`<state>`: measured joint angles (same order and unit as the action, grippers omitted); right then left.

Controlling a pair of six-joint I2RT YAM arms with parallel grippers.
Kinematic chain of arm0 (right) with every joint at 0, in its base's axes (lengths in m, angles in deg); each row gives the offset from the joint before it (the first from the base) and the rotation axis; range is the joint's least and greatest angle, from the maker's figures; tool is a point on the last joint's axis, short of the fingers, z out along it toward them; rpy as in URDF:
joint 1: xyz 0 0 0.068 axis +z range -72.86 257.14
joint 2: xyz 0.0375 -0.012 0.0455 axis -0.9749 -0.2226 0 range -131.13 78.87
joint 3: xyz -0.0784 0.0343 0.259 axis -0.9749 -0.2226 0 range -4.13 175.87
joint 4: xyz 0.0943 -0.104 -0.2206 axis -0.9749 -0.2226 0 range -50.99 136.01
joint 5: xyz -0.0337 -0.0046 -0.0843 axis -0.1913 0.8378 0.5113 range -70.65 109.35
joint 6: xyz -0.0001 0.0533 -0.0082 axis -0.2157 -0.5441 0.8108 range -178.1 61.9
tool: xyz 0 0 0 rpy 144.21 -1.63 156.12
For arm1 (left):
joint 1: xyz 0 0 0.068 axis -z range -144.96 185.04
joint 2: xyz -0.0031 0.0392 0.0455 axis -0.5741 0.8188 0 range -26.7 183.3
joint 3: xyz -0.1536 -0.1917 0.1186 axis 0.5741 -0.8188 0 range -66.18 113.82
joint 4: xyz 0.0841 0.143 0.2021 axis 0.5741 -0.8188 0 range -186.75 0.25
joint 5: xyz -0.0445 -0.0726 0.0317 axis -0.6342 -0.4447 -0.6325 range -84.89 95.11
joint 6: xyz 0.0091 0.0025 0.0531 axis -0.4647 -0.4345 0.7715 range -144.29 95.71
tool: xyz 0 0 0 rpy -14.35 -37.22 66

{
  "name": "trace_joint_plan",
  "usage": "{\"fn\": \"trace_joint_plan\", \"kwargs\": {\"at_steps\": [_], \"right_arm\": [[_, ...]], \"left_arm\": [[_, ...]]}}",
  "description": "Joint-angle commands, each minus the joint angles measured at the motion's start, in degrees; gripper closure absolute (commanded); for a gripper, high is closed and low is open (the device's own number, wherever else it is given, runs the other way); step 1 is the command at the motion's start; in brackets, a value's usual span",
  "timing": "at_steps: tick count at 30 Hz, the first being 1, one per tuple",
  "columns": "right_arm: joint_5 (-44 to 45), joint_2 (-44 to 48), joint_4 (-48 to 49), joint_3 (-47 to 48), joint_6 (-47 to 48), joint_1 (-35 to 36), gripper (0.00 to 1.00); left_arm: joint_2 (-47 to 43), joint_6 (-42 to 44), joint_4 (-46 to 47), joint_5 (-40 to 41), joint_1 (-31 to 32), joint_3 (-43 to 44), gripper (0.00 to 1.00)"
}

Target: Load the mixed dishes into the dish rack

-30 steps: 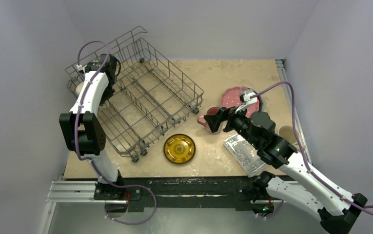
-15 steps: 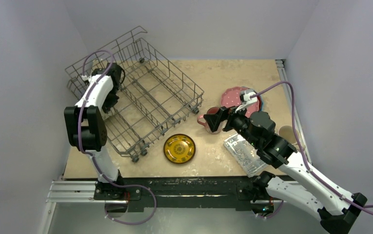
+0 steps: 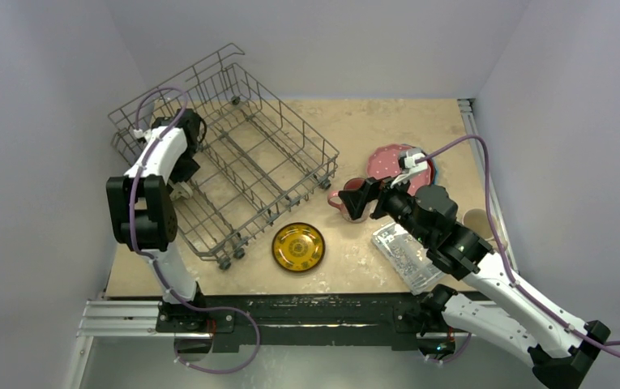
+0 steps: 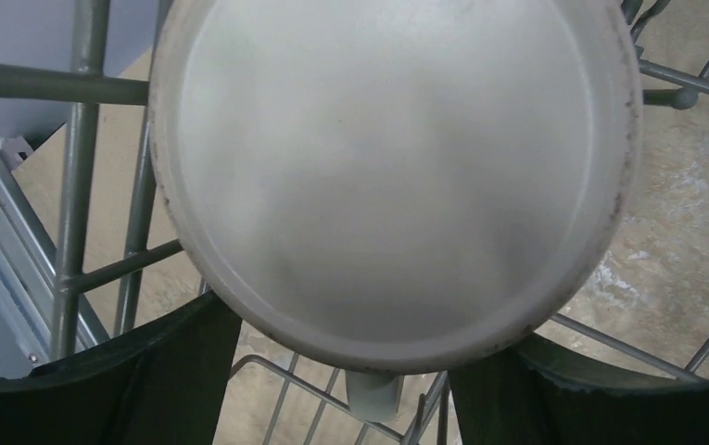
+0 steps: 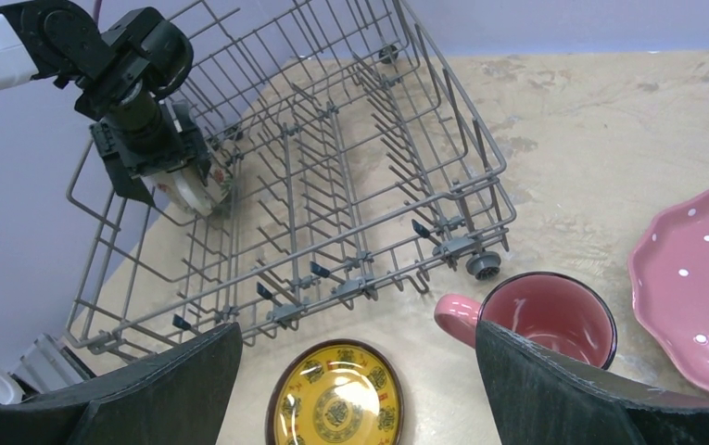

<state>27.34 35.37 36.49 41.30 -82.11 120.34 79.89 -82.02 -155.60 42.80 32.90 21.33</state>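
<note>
The grey wire dish rack (image 3: 241,154) stands at the back left. My left gripper (image 3: 180,172) reaches down into its left end, open. A cream mug (image 4: 387,167) lies on the rack wires (image 4: 77,185) just beyond its fingers (image 4: 146,380), and the mug's handle (image 4: 373,399) points down between them. My right gripper (image 5: 355,371) hovers open to the right of the small yellow plate (image 5: 336,403). The pink mug (image 5: 545,320) is beside its right finger. A pink dotted plate (image 3: 389,162) lies behind that gripper.
A clear plastic box of small metal parts (image 3: 408,258) lies near the right arm. A small brownish object (image 3: 476,220) sits by the table's right edge. A blue rim (image 3: 434,173) shows under the pink plate. Grey walls close in the left, back and right.
My left arm shifted slightly right, deeper into the rack, and its fingers have spread wide around the cream mug. The right arm has not moved.
</note>
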Motion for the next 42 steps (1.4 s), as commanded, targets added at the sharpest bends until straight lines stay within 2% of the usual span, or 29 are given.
{"fn": "trace_joint_plan", "kwargs": {"at_steps": [1,4,5,6,8,12,15,17,23,25,34,37,42], "right_arm": [[-0.26,0.25,0.28,0.78,-0.19,0.12,0.01],[-0.74,-0.14,0.08,1.08,-0.87,0.09,0.01],[-0.88,-0.39,0.02,1.21,-1.13,0.11,0.01],[-1.08,-0.62,-0.11,1.40,-1.53,0.06,0.01],[-1.17,-0.76,-0.17,1.51,-2.09,0.06,0.01],[-1.34,-0.66,0.08,1.37,-3.17,0.10,0.01],[-1.46,-0.93,-0.39,2.11,-3.24,0.10,0.01],[-1.48,-1.48,-0.96,2.52,-3.32,0.13,0.01],[-0.44,-2.96,-5.64,4.58,-2.19,0.13,0.01],[0.47,-3.19,-7.68,5.19,-1.77,0.09,0.01],[2.51,-7.21,-11.01,6.21,-1.81,0.12,0.01],[-1.22,-8.82,-9.48,5.01,-5.04,0.37,0.01],[-6.09,-12.81,-7.17,1.99,-10.04,2.67,0.01]], "left_arm": [[-3.85,0.60,3.42,1.97,-0.50,0.58,0.18],[-4.63,2.22,3.58,2.35,-0.46,1.15,0.12],[-4.96,2.61,3.91,2.71,-0.46,1.09,0.15],[-5.37,2.90,4.42,3.13,-0.50,0.81,0.30],[-5.84,5.04,7.08,3.48,-0.69,0.22,0.41],[-4.67,11.22,13.59,2.08,-2.09,-0.86,0.54],[-3.64,10.62,12.20,0.99,-2.87,-0.24,0.55],[-4.21,10.10,11.45,0.45,-2.80,-0.15,0.50],[-7.80,7.66,8.30,-1.54,-2.30,0.49,0.09],[-9.17,7.45,6.61,-1.46,-2.10,1.42,0.01],[-22.30,11.51,11.23,-6.23,-0.27,-1.39,0.00],[-27.45,16.99,17.47,-12.26,1.51,-4.22,0.00],[-33.21,29.38,27.49,-27.22,9.37,-7.57,0.01]]}}
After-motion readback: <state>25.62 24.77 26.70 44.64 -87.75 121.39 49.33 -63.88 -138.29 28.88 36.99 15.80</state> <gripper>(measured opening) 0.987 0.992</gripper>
